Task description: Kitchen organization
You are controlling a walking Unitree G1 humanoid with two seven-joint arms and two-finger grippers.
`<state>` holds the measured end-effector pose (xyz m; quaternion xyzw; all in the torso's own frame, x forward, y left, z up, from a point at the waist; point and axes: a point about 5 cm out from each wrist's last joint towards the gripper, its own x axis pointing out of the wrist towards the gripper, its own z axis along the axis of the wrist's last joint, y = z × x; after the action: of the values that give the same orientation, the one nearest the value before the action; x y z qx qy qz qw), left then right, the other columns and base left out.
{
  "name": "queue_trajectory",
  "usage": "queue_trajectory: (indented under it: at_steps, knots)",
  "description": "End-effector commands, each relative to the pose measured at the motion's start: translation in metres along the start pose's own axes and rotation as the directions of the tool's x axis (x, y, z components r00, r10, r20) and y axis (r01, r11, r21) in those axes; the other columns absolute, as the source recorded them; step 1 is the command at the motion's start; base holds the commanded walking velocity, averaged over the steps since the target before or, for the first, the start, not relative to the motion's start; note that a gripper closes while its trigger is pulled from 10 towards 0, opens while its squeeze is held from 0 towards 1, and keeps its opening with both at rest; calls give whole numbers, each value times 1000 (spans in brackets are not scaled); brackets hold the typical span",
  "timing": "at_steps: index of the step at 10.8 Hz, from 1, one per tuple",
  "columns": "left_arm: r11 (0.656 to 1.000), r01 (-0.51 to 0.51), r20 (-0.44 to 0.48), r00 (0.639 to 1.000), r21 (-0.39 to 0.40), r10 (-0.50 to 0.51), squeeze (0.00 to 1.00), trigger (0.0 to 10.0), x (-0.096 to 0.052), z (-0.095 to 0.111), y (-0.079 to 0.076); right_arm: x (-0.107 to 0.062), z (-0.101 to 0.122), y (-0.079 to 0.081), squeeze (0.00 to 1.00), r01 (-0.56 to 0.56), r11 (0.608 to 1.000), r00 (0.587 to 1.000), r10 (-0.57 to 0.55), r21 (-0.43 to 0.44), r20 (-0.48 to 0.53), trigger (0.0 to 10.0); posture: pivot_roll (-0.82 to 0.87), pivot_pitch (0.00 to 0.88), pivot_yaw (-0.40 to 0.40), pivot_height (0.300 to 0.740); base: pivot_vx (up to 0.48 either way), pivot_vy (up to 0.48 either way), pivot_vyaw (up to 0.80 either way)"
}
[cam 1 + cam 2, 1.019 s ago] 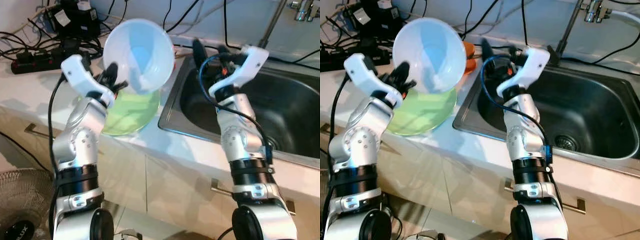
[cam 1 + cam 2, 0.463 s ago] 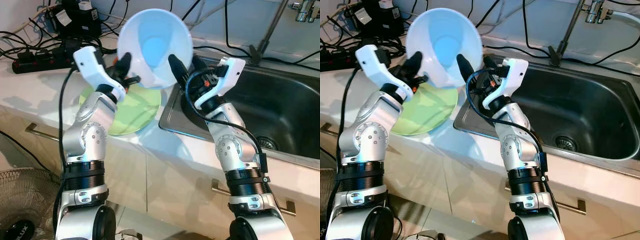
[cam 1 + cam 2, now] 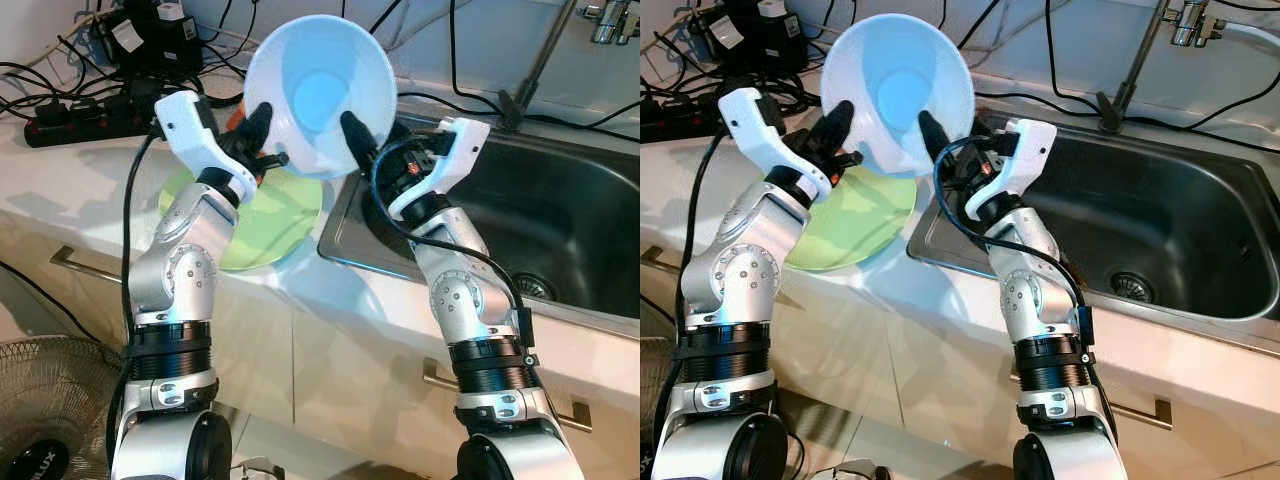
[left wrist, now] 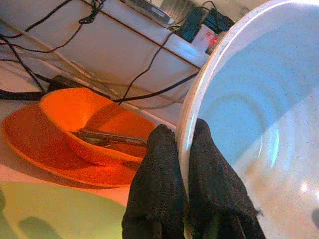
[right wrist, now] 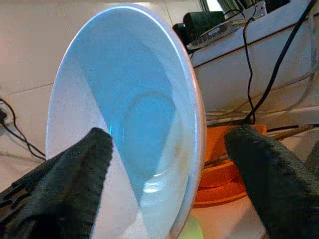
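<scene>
A pale blue bowl (image 3: 320, 95) is held up over the counter edge, tipped so its inside faces me. My left gripper (image 4: 178, 132) is shut on the bowl's rim, one finger inside and one outside. On the opposite side my right gripper (image 5: 169, 133) is open and straddles the rim; one finger (image 3: 355, 130) lies across the inside, the other is behind the wall. I cannot tell whether either finger touches the bowl. Below the bowl a light green plate (image 3: 270, 225) lies flat on the white counter (image 3: 60, 180).
An orange bowl (image 4: 84, 124) with a utensil in it sits on an orange plate (image 4: 30, 149) behind the green plate. The steel sink (image 3: 560, 230) and its faucet (image 3: 545, 50) are to the right. Power strips and cables (image 3: 70, 120) crowd the counter's back left. A fan (image 3: 40, 420) stands on the floor.
My left gripper has carried the bowl up and to the right. The right arm swung left from over the sink, and its open fingers now straddle the bowl's rim.
</scene>
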<state>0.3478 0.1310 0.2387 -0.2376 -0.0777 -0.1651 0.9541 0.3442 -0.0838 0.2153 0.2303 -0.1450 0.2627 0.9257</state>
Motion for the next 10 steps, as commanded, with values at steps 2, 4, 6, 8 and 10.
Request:
queue_trajectory:
  at_steps: [2,4,6,8,10]
  knots:
    - [998,60,37,998,8,-60,0,10000,4,8,-12,1,-1,-1,0,11,1000,1000,-11,15,-6,0,78,2,-35,740,0,0,0]
    - [997,80,31,996,16,-81,0,10000,4,6,-15,1,-3,0,0,6,1000,1000,-6,15,-9,0,76,2,-33,740,0,0,0]
    - [994,96,24,995,52,-98,0,10000,3,5,-18,1,-4,1,0,8,1000,1000,-8,11,-12,0,76,3,-33,740,0,0,0]
    - [992,89,32,995,86,-92,0,10000,4,7,-18,1,-4,0,0,13,1000,1000,-13,5,-13,0,76,3,-33,740,0,0,0]
    - [990,68,52,996,121,-75,0,10000,4,10,-17,0,-4,-2,0,24,1000,1000,-24,0,-16,0,76,5,-34,740,0,0,0]
